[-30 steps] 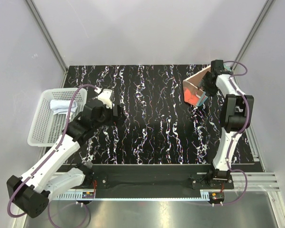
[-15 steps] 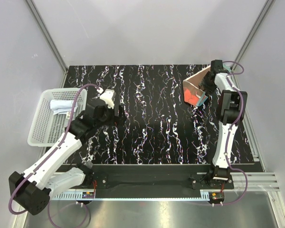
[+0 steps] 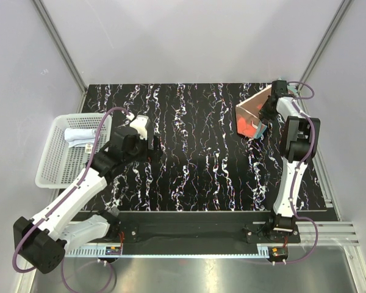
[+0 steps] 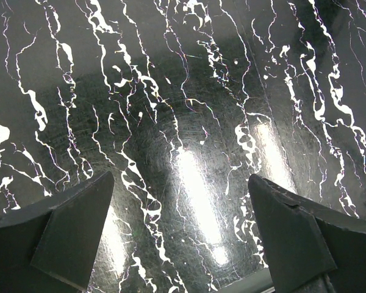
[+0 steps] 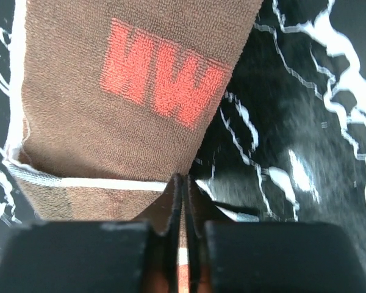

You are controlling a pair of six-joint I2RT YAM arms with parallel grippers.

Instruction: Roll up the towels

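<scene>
Rust-brown towel (image 5: 140,110): pinching its near edge between right fingers (image 5: 193,210), shut, far across tabletop (image 3: 195,159) from basket (image 3: 49,171); noting long axis running ahead of them. Holding left fingers (image 4: 73,226) wide, empty, beside basket; noting pale towel (image 3: 79,135) inside it.

Robot lab cell: plain white walls (image 3: 189,36), aluminium frame posts (image 3: 58,44), black marbled table (image 3: 201,122).

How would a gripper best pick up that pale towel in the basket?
Probably from straight above, pinching a raised fold: the towel lies low at the far end of the basket, whose walls block any sideways approach.
</scene>
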